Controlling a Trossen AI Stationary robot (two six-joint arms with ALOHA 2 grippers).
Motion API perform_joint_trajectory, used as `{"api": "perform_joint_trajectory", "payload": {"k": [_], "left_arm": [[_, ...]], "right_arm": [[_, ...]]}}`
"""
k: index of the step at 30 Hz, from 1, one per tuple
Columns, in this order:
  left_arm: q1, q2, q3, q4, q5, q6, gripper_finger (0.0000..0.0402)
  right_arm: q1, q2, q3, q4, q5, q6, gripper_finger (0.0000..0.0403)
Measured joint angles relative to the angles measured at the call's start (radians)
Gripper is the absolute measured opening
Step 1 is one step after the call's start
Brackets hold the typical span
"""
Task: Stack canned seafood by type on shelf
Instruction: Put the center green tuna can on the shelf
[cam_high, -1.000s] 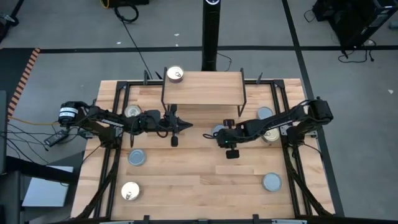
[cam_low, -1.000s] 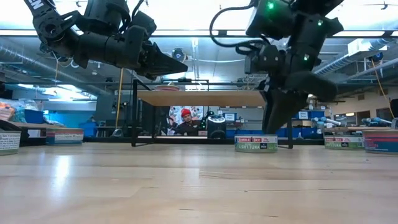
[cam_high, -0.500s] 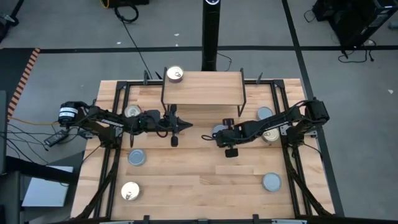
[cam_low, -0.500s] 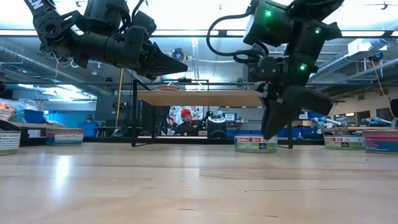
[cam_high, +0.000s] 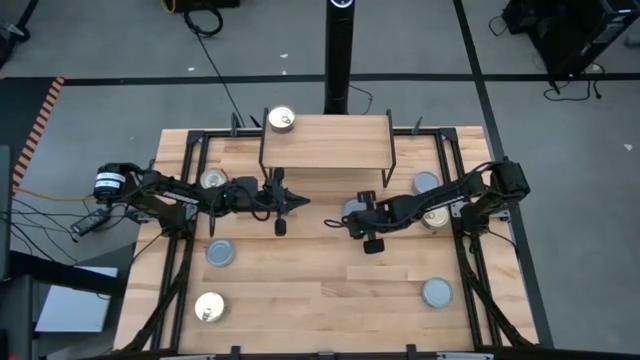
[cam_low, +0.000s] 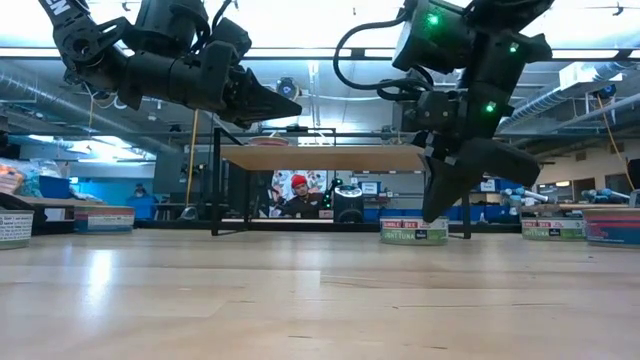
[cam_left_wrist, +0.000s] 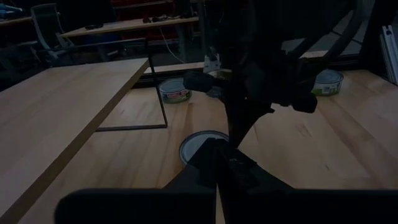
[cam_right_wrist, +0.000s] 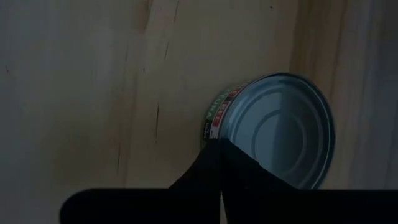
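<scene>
**Right gripper** (cam_right_wrist: 219, 149): fingers have snapped together from part-open within the last second. Nothing is between them, and the tips sit at the rim of a blue-grey tin (cam_right_wrist: 280, 134); contact uncertain. Judgement: a missed grasp, so reopen and re-centre before lifting.

**Left gripper** (cam_high: 300, 202): pinched shut, empty, hovering at 9 o'clock of the right one.

**Shelf** (cam_high: 330, 145): 12 o'clock of both grippers; holds one tin, no stack yet.

**Gold-lid tins, four:** shelf's 10 o'clock corner (cam_high: 283, 121); table at 9 o'clock (cam_high: 211, 180), 7 o'clock (cam_high: 209, 308) and 3 o'clock (cam_high: 437, 217).

**Blue-grey tins, four:** the one at the right gripper; table at 2 o'clock (cam_high: 426, 182), 4 o'clock (cam_high: 437, 292) and 8 o'clock (cam_high: 220, 253).
</scene>
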Motion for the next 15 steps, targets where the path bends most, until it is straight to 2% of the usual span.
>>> {"api": "perform_joint_trajectory", "payload": {"k": [15], "left_arm": [[-0.005, 0.0, 0.0, -0.04, 0.022, 0.013, 0.0008]], "right_arm": [[0.021, 0.001, 0.155, -0.124, 0.028, 0.0, 0.0001]]}}
